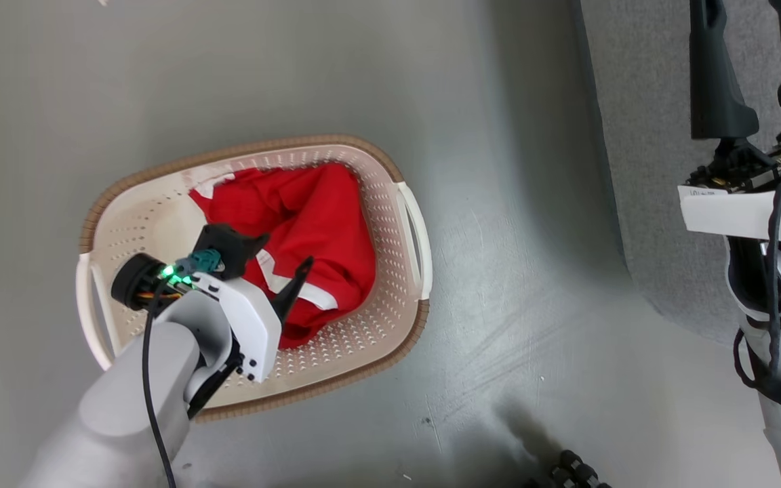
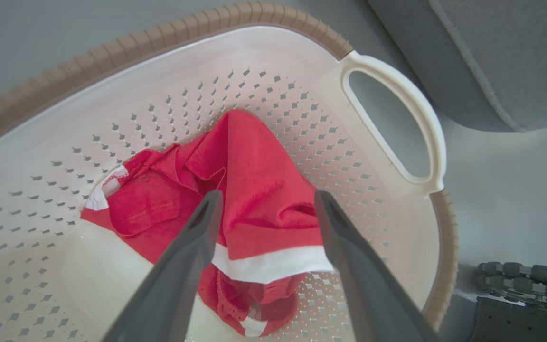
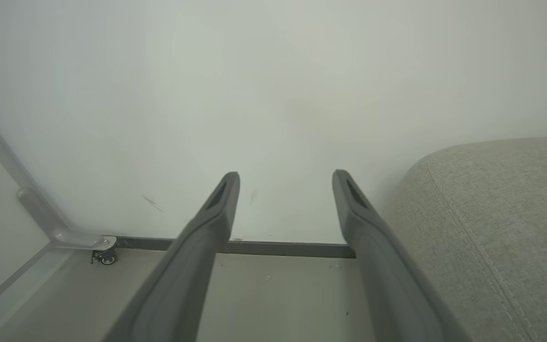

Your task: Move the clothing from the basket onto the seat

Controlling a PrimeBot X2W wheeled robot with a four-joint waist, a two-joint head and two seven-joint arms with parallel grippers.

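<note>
"Head view first: where was the clothing (image 1: 309, 230)?"

"It lay in a red heap inside the basket (image 1: 384, 318), more toward the side that faced the seat (image 1: 641, 169). A white band was visible on the cloth. The basket stood on the grey floor (image 1: 499, 305), near the seat but apart from it."

"And the left gripper (image 1: 285, 249)?"

"It was low over the basket, with its two dark fingers spread wide and nothing held between them. In the left wrist view the fingers stood on both sides of a raised red fold with the white band under it. I could not tell if the tips touched the cloth."

"What about the right gripper (image 1: 753, 41)?"

"It was at the far right, above the edge of the seat, well apart from the basket. In the right wrist view its fingers were also wide apart and empty. They pointed at a pale wall (image 3: 273, 95), and the grey stitched fabric of the seat was just beside them at the right."
</note>
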